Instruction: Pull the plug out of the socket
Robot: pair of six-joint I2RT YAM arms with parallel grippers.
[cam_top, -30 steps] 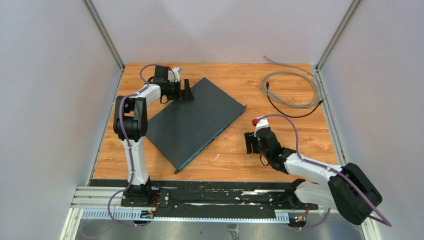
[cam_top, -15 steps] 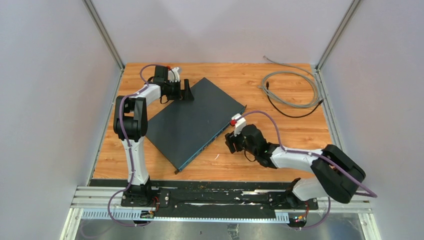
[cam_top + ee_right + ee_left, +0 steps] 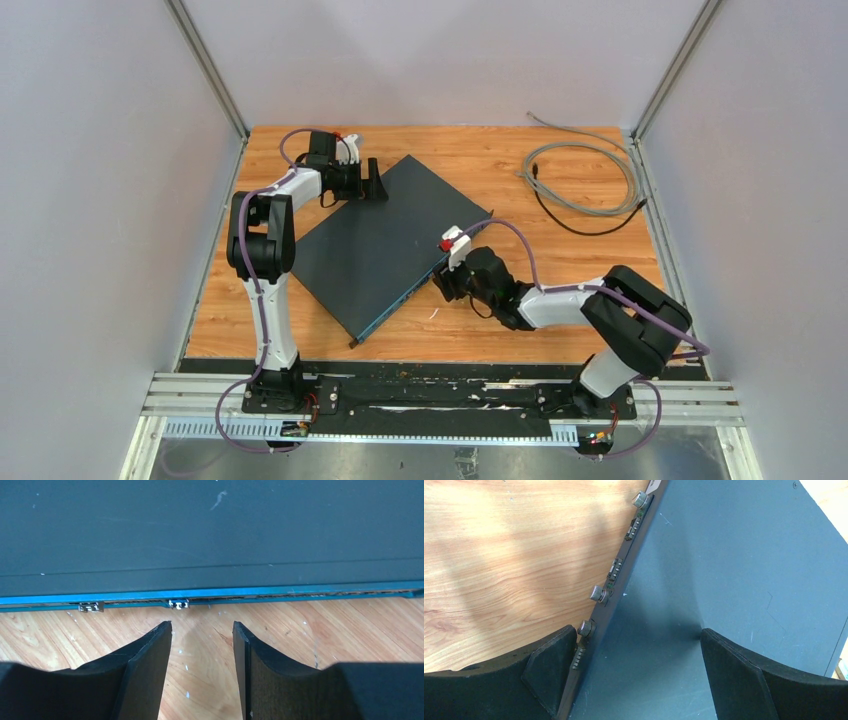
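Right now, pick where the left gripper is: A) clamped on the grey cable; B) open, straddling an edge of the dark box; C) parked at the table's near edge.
B: the left gripper has one finger outside the edge of the dark box, the other over its top.

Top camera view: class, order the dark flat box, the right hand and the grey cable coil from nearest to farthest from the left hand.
1. Dark flat box: its far-left edge sits inside the open left hand.
2. Right hand: at the box's near-right edge.
3. Grey cable coil: at the far right, well beyond the box.
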